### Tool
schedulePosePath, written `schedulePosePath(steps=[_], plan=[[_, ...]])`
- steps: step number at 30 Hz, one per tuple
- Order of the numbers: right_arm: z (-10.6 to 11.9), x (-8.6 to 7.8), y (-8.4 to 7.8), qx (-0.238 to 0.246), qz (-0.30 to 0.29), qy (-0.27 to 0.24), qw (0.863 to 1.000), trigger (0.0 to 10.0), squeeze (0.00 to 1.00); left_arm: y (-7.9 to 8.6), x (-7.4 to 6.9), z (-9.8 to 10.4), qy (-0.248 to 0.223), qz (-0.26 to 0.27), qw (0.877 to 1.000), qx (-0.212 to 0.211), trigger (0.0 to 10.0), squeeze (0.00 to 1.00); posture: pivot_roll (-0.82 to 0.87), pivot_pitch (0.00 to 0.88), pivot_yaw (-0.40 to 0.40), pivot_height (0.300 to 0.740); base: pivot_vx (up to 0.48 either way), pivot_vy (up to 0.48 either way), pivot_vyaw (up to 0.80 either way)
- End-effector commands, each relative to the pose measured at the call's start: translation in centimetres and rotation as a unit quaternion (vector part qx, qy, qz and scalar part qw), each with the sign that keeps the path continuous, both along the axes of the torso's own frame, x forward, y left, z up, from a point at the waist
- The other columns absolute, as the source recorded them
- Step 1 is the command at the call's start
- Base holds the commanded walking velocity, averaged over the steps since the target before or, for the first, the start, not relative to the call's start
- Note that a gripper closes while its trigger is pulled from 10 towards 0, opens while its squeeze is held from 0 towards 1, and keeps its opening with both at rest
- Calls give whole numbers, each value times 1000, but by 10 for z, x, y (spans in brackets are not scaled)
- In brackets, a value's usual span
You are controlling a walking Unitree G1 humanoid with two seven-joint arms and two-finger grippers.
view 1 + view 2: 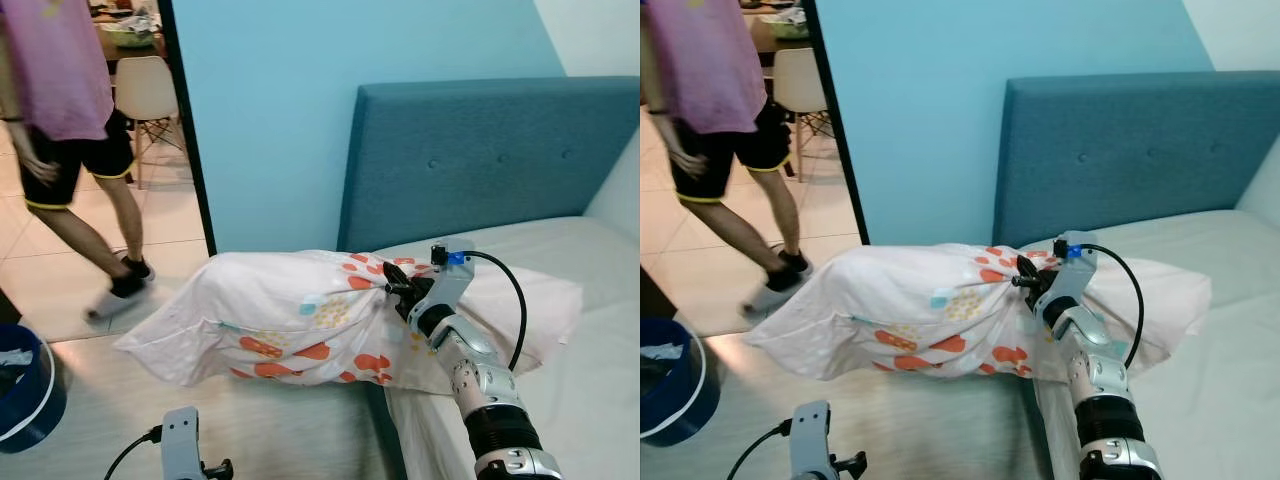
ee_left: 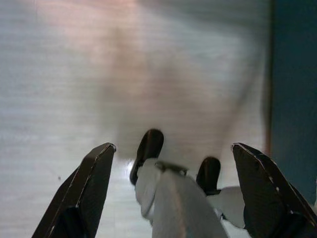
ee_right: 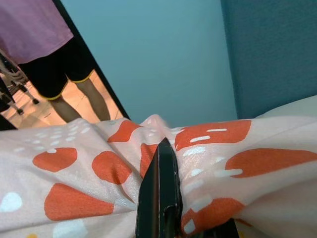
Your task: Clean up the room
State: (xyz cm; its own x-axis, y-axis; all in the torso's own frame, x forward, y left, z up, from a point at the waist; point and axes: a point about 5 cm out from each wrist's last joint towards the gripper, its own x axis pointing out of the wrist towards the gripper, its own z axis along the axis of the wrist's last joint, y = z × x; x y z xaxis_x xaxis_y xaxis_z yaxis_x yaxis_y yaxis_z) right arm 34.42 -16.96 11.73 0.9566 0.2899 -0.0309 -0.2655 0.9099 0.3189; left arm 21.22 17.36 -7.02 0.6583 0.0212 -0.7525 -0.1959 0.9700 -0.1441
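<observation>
- A bedroom with pale blue walls is opening through a dark-framed doorway onto a tiled area, where a person in a purple top and black shorts (image 1: 60, 110) is walking past; a padded teal headboard (image 1: 480, 160) is backing a bed with a bare off-white mattress (image 1: 590, 350).
- A soft white pillow printed with orange blotches (image 1: 290, 320) is hanging in the air above the mattress edge, most of its length overhanging the pale floor, its far end hanging over the bed.
- The right gripper (image 1: 400, 288) is pinching the pillow's middle, its black fingers (image 3: 161, 193) closed together on a bunched fold of the cover, so the fabric is gathering into creases there.
- The left gripper (image 2: 173, 163) is hanging high over the floor, fingers spread wide and holding nothing.
- Judging by this, the step in hand is hauling the pillow onto the bed; the next move is likely calling for a pull towards the headboard, with the grip kept firm since the overhanging bulk could drag the cover loose.
- The pillow is looking plump, limp and easily deformed.
</observation>
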Motion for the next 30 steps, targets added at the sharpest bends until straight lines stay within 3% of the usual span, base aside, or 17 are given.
schedulePosePath(steps=[1,30], plan=[[21,7,-2,0,-8,-51,999,10000,0,-2,-3,-2,6,-6,1000,-1,10000,0,29,0,-62,740,274,0,0],[25,7,-7,2,-20,-58,998,10000,0,2,-7,-4,4,-10,1000,6,10000,0,26,0,-61,740,332,0,0]])
